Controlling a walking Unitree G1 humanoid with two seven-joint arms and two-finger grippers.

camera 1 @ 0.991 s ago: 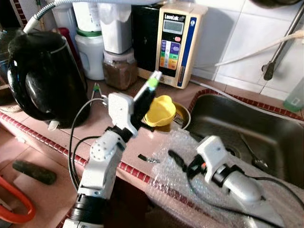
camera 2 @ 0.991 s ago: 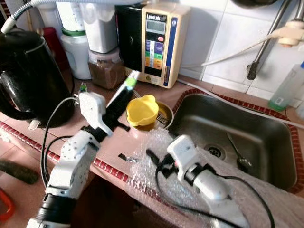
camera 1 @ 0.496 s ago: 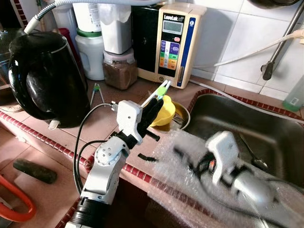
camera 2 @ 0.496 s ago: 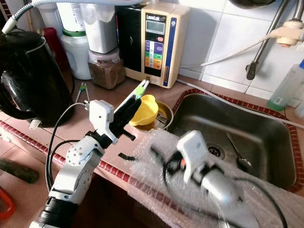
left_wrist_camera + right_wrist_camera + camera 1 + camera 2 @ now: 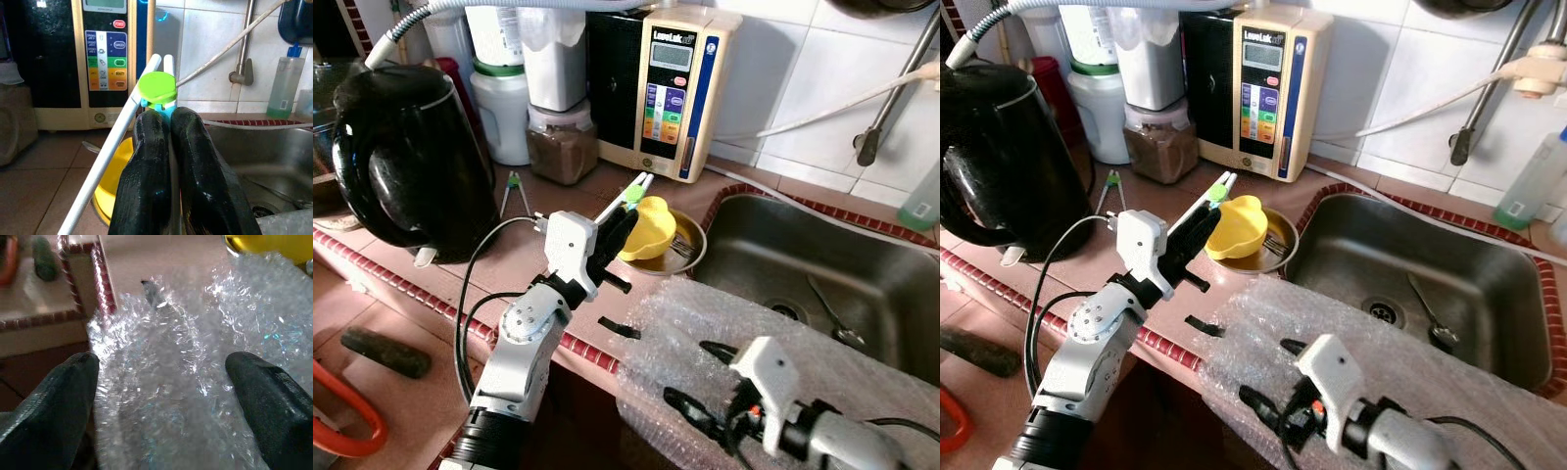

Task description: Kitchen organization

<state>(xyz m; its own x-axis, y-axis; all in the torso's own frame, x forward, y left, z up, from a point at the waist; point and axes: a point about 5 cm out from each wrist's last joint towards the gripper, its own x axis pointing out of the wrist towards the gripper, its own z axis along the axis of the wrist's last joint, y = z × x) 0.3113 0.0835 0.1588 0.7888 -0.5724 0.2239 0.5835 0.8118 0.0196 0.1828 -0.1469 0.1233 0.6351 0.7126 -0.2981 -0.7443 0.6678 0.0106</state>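
L: my left fingers (image 5: 168,147) pinch white tongs (image 5: 628,195) near yellow cup (image 5: 649,227) | R: right fingers (image 5: 166,396) spread wide, empty, over bubble wrap (image 5: 1332,313) | RISK: thin grip, tongs could twist out; wrap may slide off table (image 5: 489,279).

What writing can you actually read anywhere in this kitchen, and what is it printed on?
"LeveLuk": brand name at the top of the cream water machine on the counter, just legible.
Its display and coloured buttons: labelled, but too small and blurred to read.
White container behind the black kettle: printed label, unreadable.
Soap bottle by the sink: label too blurred to read.
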